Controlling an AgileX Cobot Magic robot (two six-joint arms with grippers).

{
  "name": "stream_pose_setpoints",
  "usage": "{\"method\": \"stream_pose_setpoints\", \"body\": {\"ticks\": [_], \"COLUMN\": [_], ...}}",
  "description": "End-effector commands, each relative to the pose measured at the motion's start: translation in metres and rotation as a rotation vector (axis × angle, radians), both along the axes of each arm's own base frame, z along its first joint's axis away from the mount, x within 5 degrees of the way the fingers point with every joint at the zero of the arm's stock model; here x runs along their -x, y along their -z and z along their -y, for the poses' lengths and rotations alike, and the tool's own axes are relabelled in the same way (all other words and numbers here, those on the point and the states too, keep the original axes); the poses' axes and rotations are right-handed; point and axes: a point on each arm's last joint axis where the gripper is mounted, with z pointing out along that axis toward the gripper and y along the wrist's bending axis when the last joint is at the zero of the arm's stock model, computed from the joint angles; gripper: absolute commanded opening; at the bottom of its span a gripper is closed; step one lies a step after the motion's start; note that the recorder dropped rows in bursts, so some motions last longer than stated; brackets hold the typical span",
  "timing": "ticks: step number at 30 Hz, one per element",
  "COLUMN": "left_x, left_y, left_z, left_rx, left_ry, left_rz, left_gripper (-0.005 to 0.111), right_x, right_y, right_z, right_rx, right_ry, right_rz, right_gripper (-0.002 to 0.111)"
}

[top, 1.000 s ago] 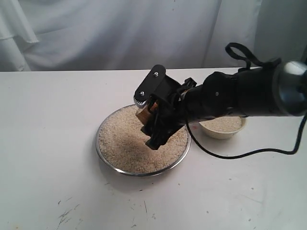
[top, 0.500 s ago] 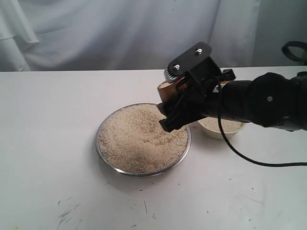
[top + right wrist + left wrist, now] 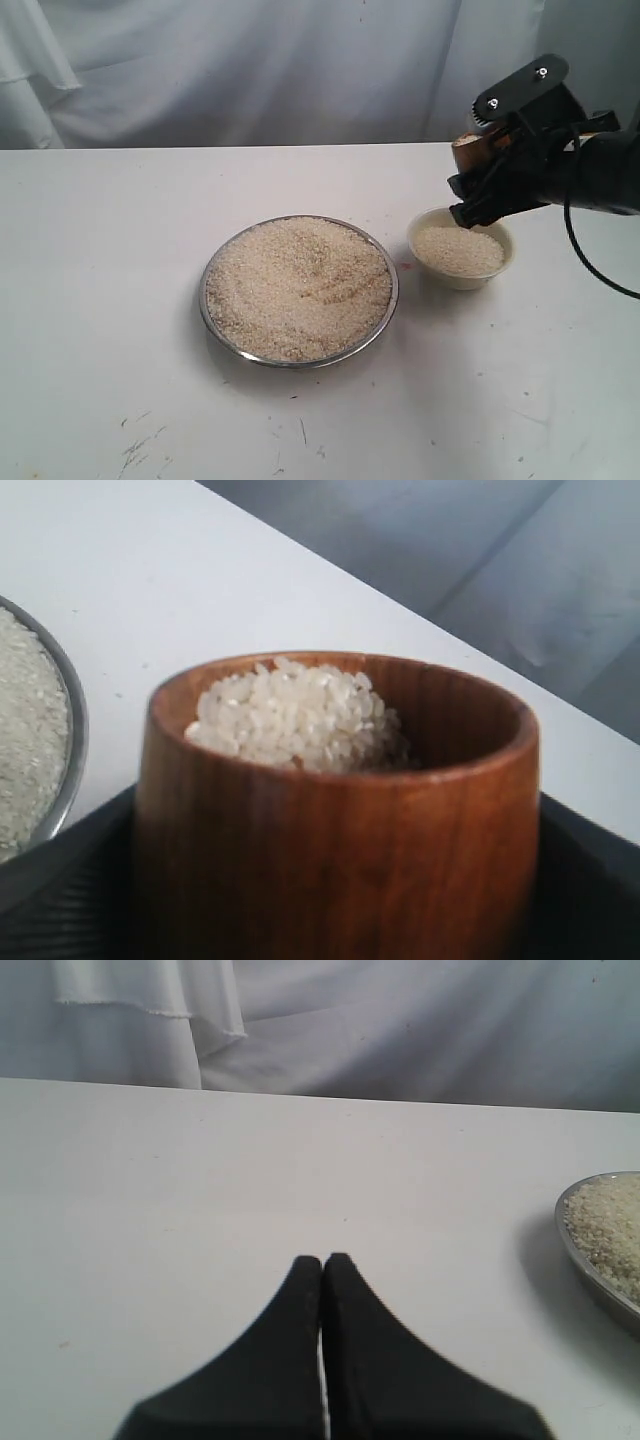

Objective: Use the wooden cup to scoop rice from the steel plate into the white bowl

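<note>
The wooden cup (image 3: 335, 810) sits upright between the dark fingers (image 3: 60, 880) of the right gripper (image 3: 478, 185), which are clamped on its sides, one at three o'clock and one at nine. A mound of rice (image 3: 300, 715) rises to its rim. In the exterior view the cup hangs clear of the desk (image 3: 100, 250), at twelve o'clock of the white bowl (image 3: 455, 278) and above its far edge. The left gripper (image 3: 322, 1265) holds its fingers together, tips touching, well above the desk with the steel plate's edge at its three o'clock.

Dark scuffs (image 3: 135, 445) mark the near part of the white desk. Farther in, the steel plate (image 3: 290, 363) is filled with rice almost to the rim and shows shallow curved furrows right of centre. The white bowl stands just beside the plate at its three o'clock, apart from it, with rice inside. A black cable (image 3: 590, 270) loops down from the arm. A white cloth (image 3: 250, 70) closes the scene behind the desk.

A second ago the cup was already lifted above the rice on the plate. Half a second ago it was raised over the plate's one-o'clock edge. It has now crossed to the bowl.
</note>
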Motion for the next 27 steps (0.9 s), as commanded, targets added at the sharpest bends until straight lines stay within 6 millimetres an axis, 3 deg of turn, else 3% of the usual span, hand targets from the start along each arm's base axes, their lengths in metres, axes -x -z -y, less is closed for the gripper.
{"method": "stream_pose_setpoints", "body": {"ticks": [1,12,27], "left_x": [0.0,0.0,0.0], "left_y": [0.0,0.0,0.0], "left_z": [0.0,0.0,0.0], "left_rx": [-0.001,-0.001,-0.001], "left_ry": [0.002,0.002,0.002], "left_rz": [0.014,0.014,0.014], "left_gripper": [0.0,0.0,0.0], "right_x": [-0.009,-0.019,-0.032], "right_y": [0.018,0.031,0.041], "right_z": [0.003,0.019,0.015], "right_rx": [0.128,0.354,0.524], "right_ry": [-0.055,-0.172,-0.301], "right_rz": [0.023,0.073,0.111], "right_gripper": [0.0,0.0,0.0]}}
